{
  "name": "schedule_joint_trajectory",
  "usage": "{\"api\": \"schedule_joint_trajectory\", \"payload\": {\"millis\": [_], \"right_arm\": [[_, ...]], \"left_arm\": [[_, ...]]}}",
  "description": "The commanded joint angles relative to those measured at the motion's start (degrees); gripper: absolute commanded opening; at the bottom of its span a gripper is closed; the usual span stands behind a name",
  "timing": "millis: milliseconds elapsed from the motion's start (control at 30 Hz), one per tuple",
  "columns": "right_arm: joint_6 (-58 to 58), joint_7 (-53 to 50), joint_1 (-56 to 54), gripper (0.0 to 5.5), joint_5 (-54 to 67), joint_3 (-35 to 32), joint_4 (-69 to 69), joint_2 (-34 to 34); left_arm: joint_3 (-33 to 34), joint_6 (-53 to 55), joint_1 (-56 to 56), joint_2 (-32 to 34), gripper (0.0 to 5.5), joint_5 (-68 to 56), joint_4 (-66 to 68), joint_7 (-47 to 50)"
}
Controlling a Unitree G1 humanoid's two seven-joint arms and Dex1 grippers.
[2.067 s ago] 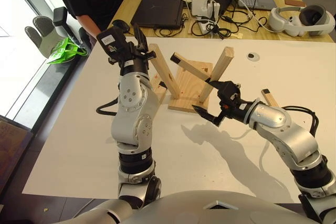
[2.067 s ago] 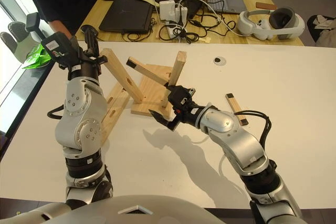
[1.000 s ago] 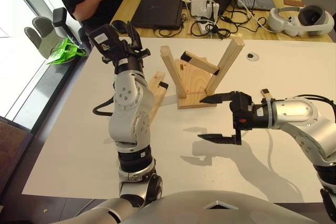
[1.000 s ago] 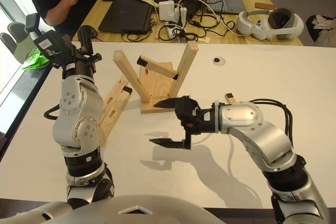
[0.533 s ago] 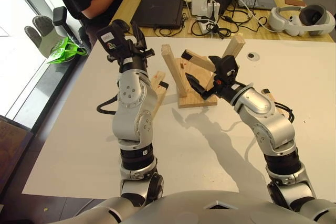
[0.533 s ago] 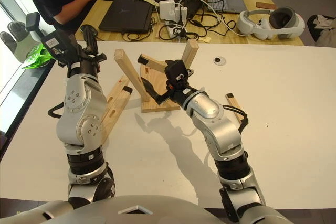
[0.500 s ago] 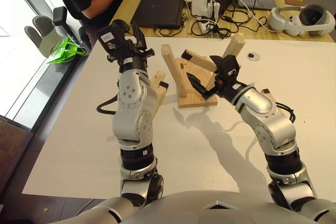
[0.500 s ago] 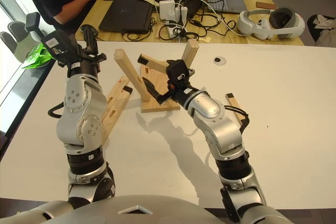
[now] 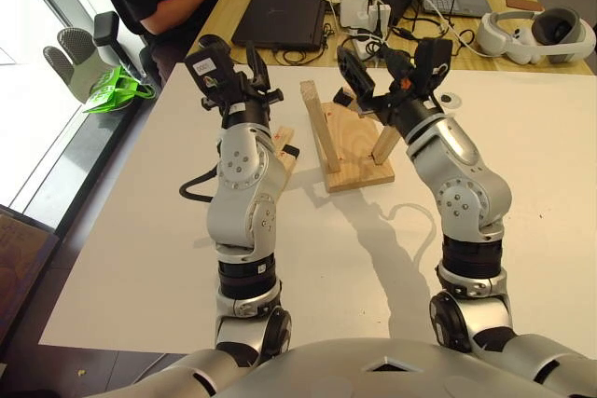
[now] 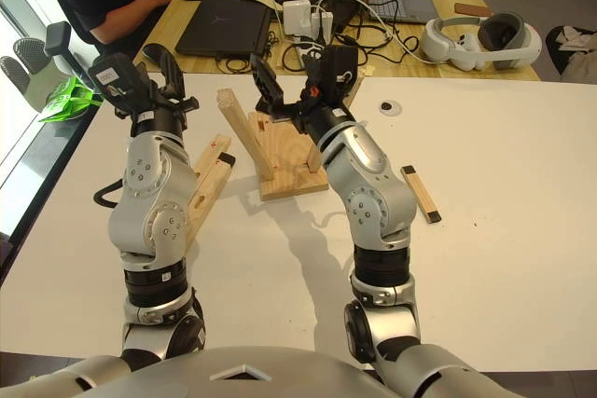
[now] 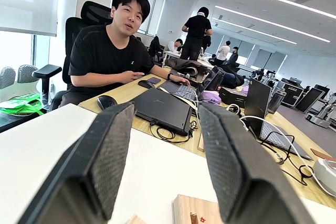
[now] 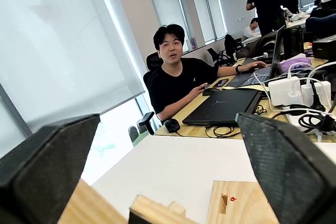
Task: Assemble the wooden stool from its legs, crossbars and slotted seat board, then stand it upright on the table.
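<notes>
White desk [image 9: 522, 184], second desk of laptops and cables behind. Near its middle lies the pale square wooden seat board [image 9: 359, 163], flat, with one pale wooden leg [image 9: 319, 125] leaning up from it, another [image 9: 384, 142] opposite, and a dark-tipped crossbar [image 9: 359, 107] between. Right gripper [image 9: 392, 62], a second ago low in front of the board, now above the crossbar, fingers [image 12: 283, 166] wide, holding nothing. Left gripper [image 11: 164, 116] raised beside, fingers [image 11: 107, 161] part open. Leaves a loose wooden leg [image 10: 210, 179] and short dark-ended bar [image 10: 420, 193] unfitted. Looks roughly half built, with the right gripper rising away from the crossbar.

Left arm [image 9: 244, 184] and right arm [image 9: 457, 165] upright, right jaws wide apart, left jaws part open.
</notes>
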Motion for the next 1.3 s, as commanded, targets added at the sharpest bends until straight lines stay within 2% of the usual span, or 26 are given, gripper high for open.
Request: {"api": "schedule_joint_trajectory", "payload": {"millis": [33, 100, 300, 533, 833, 967, 1200, 1300], "right_arm": [[0.3, -2.1, -2.3, 4.13, -1.7, 0.5, 2.4, 0.6], [0.3, -2.0, -3.0, 3.72, -3.0, 1.5, 3.4, 0.0], [2.5, -2.6, -6.1, 3.72, -6.8, 3.2, 8.5, -1.7], [8.9, -1.5, -1.2, 3.72, -10.5, 7.8, 10.2, -4.5], [6.8, 0.0, -0.7, 3.72, -14.4, 10.4, 10.0, -6.4], [4.0, -0.5, -4.8, 3.72, -14.8, 9.5, 6.8, -4.5], [1.9, -4.0, -14.3, 3.72, -11.6, 2.8, 1.6, 0.5], [2.5, -3.9, -10.8, 3.72, -13.4, 4.6, 1.2, -0.5]], "left_arm": [[-0.8, -0.2, 1.2, -2.7, 2.26, 0.4, 0.7, 0.0], [-0.9, -0.3, 1.2, -2.7, 2.26, 0.4, 0.7, 0.1], [-1.2, -0.6, 1.4, -2.8, 2.26, 0.4, 1.1, 0.1], [-1.3, -0.7, 1.6, -2.9, 2.26, 0.3, 1.2, 0.1], [-1.3, -0.6, 1.6, -2.8, 2.26, 0.3, 1.1, 0.2], [-1.2, -0.6, 1.4, -2.8, 2.26, 0.3, 1.2, 0.2], [0.3, -0.4, 0.6, -2.0, 2.26, 0.2, 0.6, 0.4], [0.5, -0.3, 0.5, -2.0, 2.26, 0.3, 0.7, 0.3]]}}
